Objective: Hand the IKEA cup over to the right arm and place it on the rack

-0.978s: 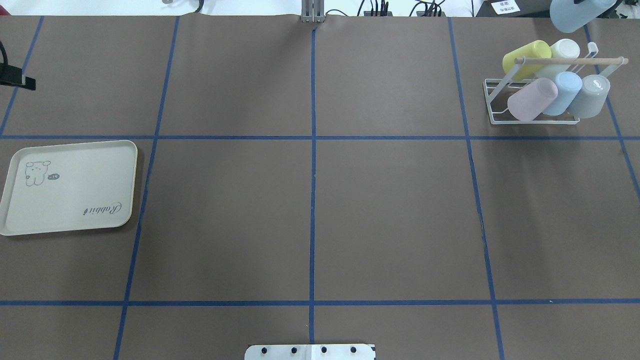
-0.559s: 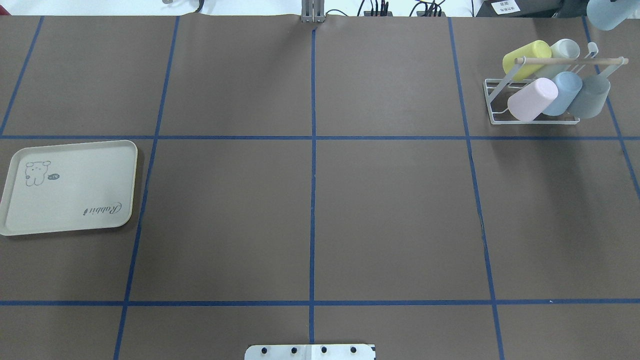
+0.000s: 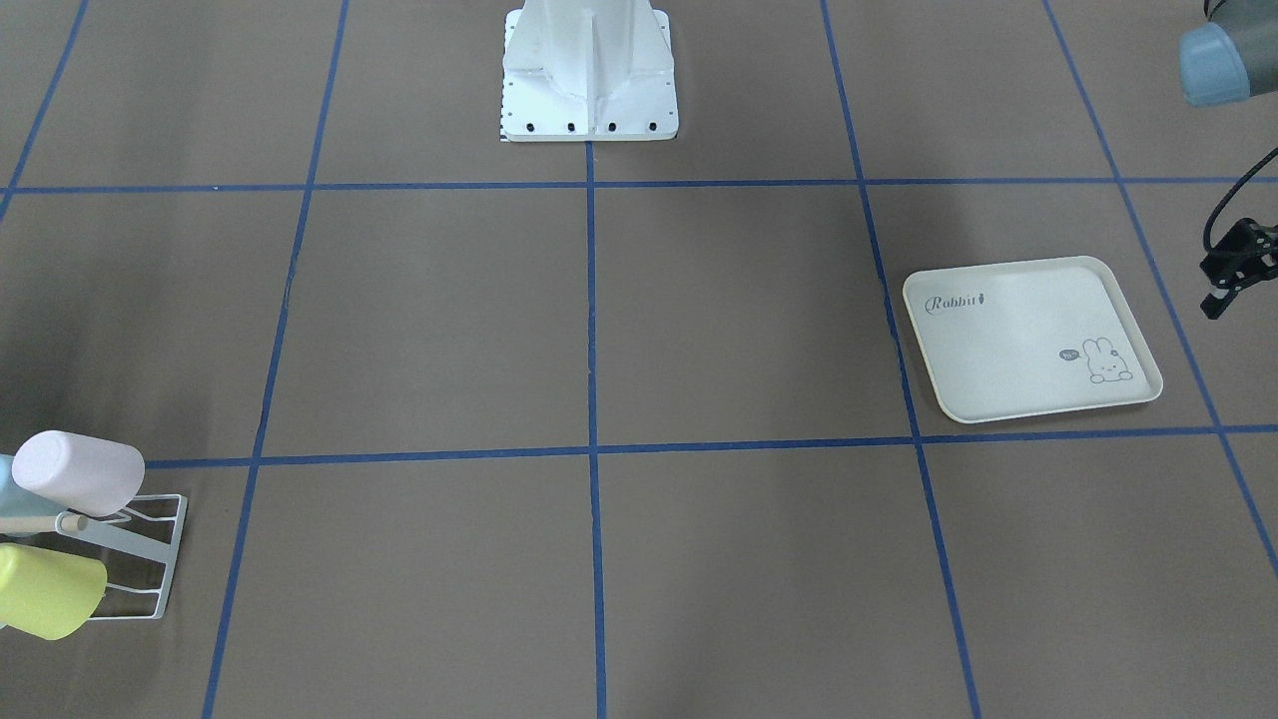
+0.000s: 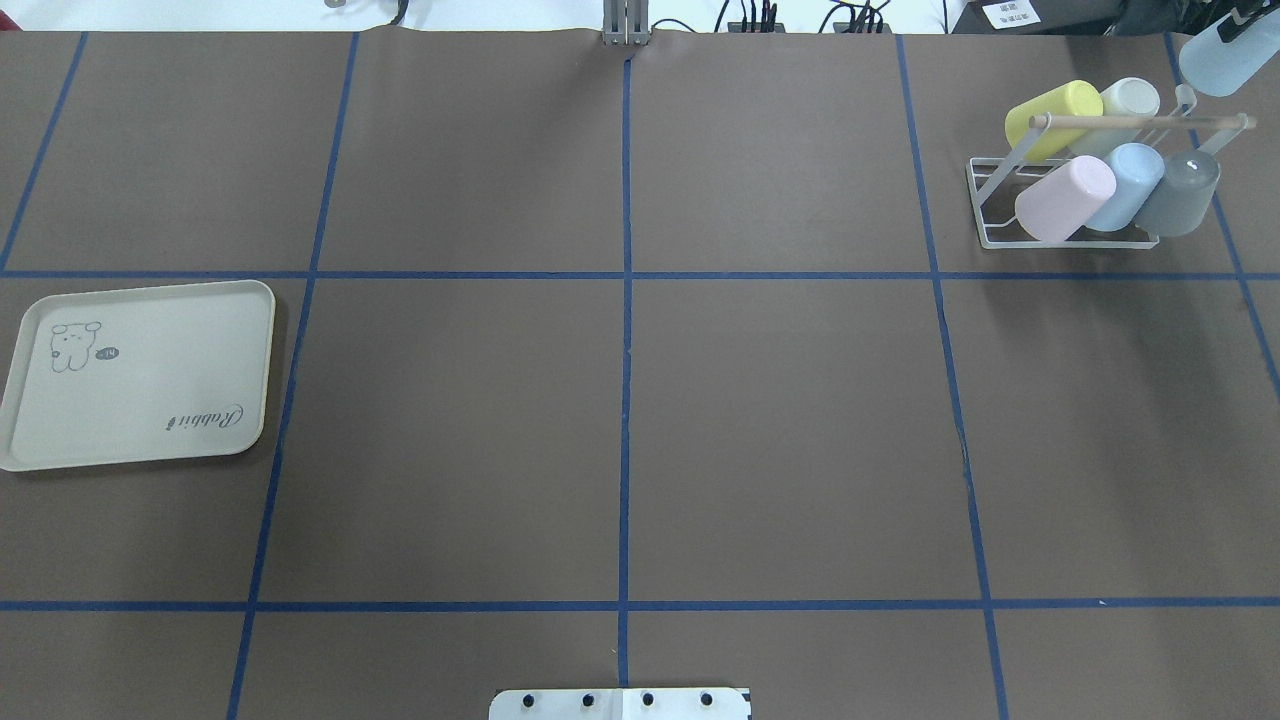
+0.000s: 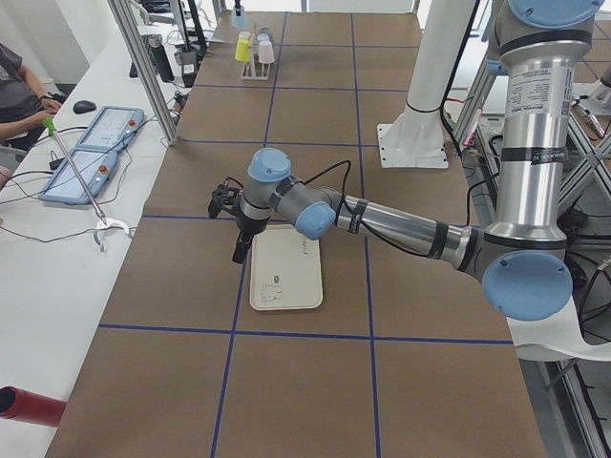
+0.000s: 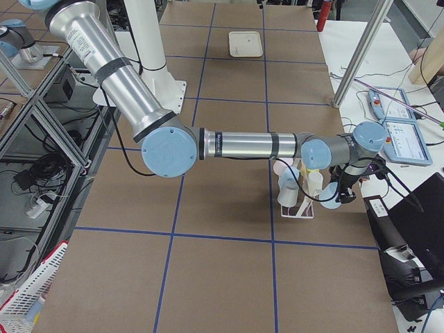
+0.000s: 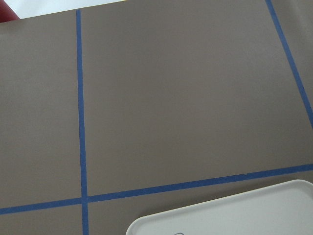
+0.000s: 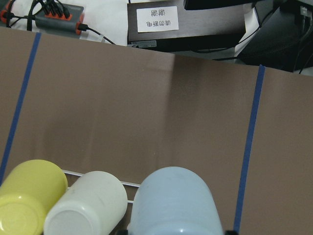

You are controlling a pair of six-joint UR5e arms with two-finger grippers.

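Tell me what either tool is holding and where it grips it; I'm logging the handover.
The right tool holds the pale blue cup by the end nearest its wrist. The left tool shows nothing held.

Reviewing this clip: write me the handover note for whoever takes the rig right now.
Right gripper: shut on the blue cup, held in the air by the far right corner of the rack.
Left gripper: over the tray, nothing seen in it; open or shut unclear.
Done: the pickup. Five other cups sit on the rack, and no cup is on the tray.
Left: seat the blue cup on the rack, release, withdraw.
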